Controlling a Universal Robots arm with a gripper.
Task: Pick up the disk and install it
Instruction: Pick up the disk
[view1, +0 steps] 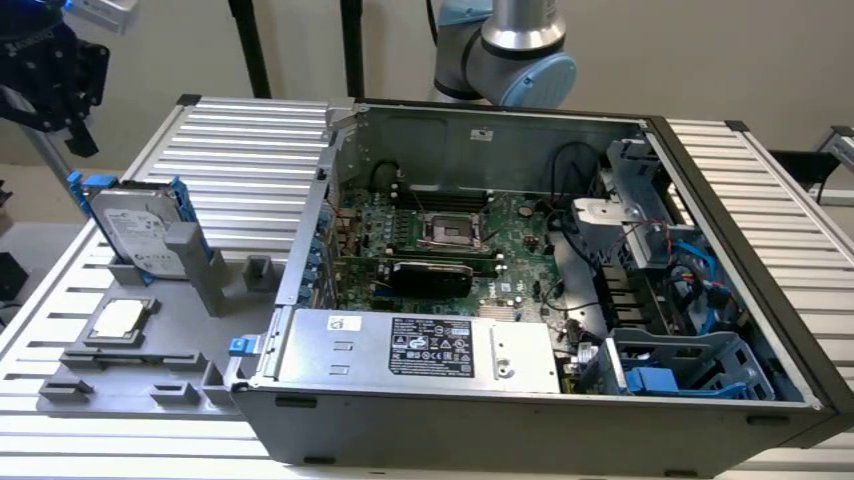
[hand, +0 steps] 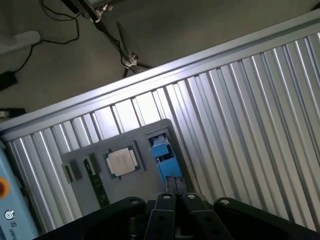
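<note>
The disk (view1: 138, 233) stands on edge in a slot of the grey holder (view1: 134, 375), at the exterior view's left beside the open computer case. It is silver with a white label and blue rails. My gripper (view1: 80, 135) hangs high above and behind it, well clear of it. In the wrist view the disk (hand: 162, 159) appears edge-on as a blue strip in the holder (hand: 82, 192), just beyond my gripper (hand: 174, 182). Its black fingers (hand: 167, 186) are shut together with nothing between them.
A silver CPU chip (view1: 118, 320) (hand: 121, 162) lies in the holder near the disk. The open computer case (view1: 534, 130) holds a motherboard (view1: 441, 235), a power supply (view1: 414, 345) and blue drive bays (view1: 674, 370). All of it rests on a ribbed aluminium table (view1: 254, 140) (hand: 250, 125).
</note>
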